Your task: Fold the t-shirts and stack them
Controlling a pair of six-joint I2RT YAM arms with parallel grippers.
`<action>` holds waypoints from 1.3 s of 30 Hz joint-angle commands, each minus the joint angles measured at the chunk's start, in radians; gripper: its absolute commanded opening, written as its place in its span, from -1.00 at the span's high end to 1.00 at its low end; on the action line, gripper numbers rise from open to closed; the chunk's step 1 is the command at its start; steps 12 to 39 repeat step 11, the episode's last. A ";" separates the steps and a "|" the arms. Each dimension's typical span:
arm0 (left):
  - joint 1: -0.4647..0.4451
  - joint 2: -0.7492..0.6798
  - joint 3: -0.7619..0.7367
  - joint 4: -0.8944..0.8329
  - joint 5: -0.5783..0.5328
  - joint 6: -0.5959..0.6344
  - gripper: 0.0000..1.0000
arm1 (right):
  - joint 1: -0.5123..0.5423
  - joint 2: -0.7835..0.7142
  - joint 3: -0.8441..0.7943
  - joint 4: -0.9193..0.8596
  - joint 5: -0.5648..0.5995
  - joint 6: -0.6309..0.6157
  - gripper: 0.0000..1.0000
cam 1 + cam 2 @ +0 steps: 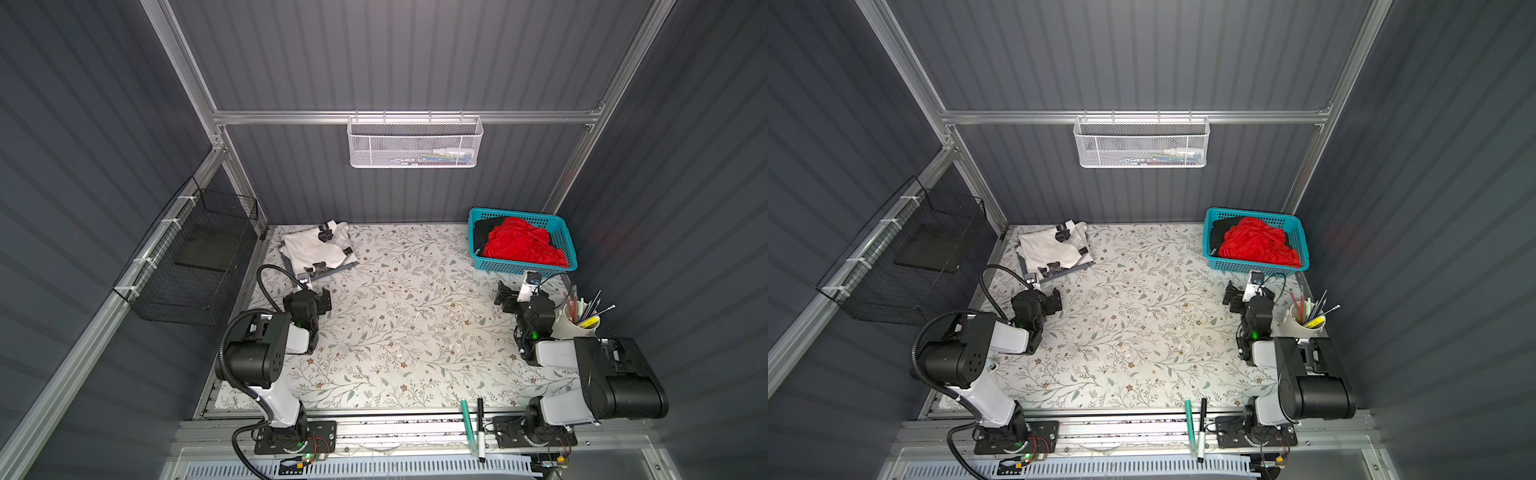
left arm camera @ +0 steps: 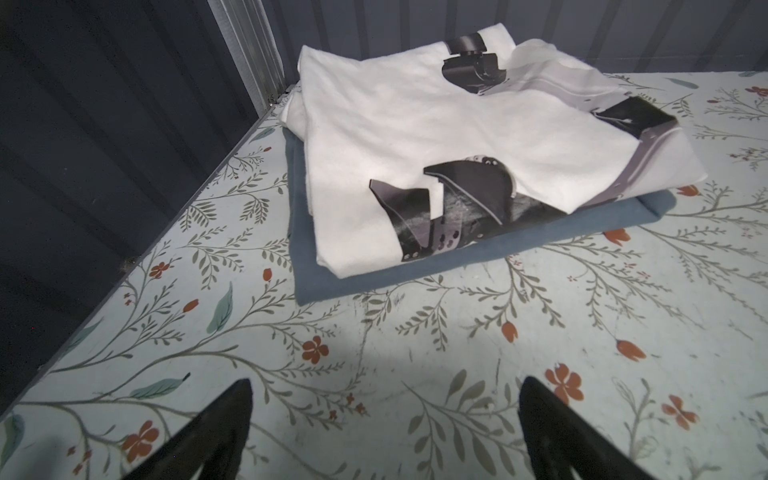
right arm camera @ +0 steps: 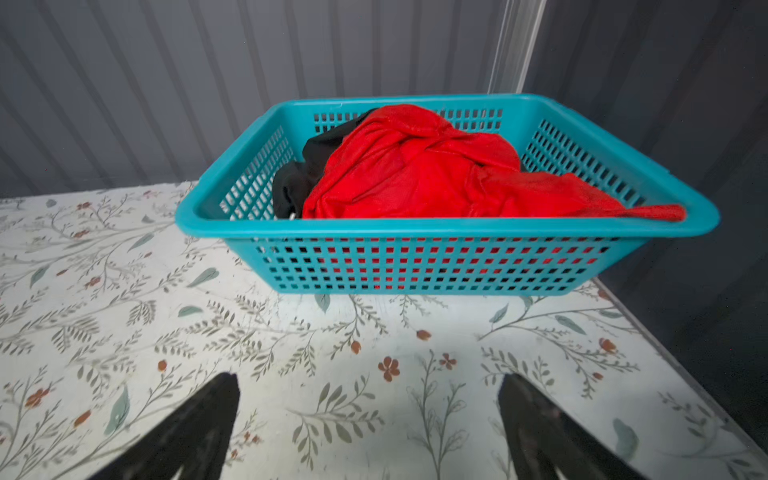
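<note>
Folded off-white cloth t-shirt (image 2: 415, 137) with black print, resting on folded slate-grey t-shirt (image 2: 374, 277), far-left corner of floral-patterned surface (image 1: 395, 328). Crumpled bright red t-shirt (image 3: 415, 174) against bunched black t-shirt (image 3: 318, 156), inside teal slotted plastic basket (image 3: 415, 229), far-right corner. Both spread wide and empty over bare surface: left end effector (image 2: 384, 386) near stack, right end effector (image 3: 370, 379) near basket.

The red t-shirt (image 3: 415, 174) is matt cloth, the teal basket (image 3: 415, 227) seemingly glossy plastic.
</note>
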 commanded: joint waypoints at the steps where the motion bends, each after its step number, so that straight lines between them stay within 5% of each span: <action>1: 0.001 0.004 0.014 -0.001 0.007 0.010 -0.99 | -0.001 -0.008 0.018 -0.042 0.048 0.024 -0.98; 39: 0.001 0.006 0.020 -0.012 0.010 0.007 -0.99 | -0.001 0.013 0.019 -0.008 0.036 0.013 -0.98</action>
